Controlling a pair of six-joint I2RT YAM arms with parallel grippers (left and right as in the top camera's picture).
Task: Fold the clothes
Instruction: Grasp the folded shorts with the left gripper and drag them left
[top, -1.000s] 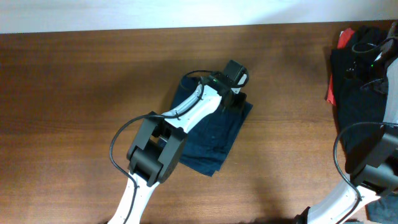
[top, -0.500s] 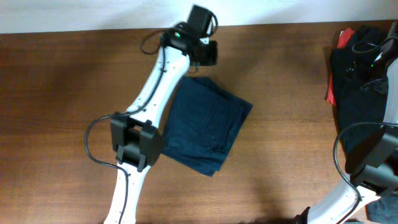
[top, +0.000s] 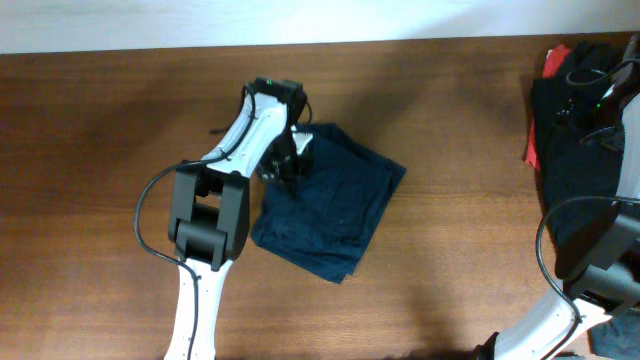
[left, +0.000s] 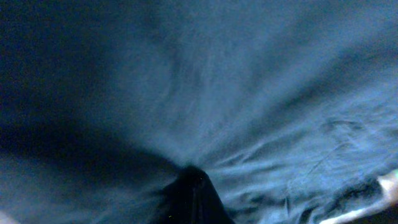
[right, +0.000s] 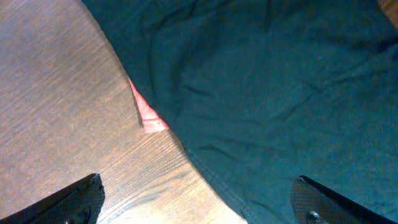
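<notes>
At ten o'clock on the blue cloth, the left gripper (finger gap hidden) is risking dragging the fold open; the right gripper is gaping empty.

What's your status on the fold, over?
Left end effector at upper-left edge of folded navy garment, jaws unreadable. Right end effector open over dark clothes pile, red cloth peeking out. Nothing seen in the way.

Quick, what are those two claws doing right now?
Left gripper: looks closed, pressing on the navy folded garment at its edge.
Right gripper: open, empty, hovering over the dark clothes pile.
</notes>
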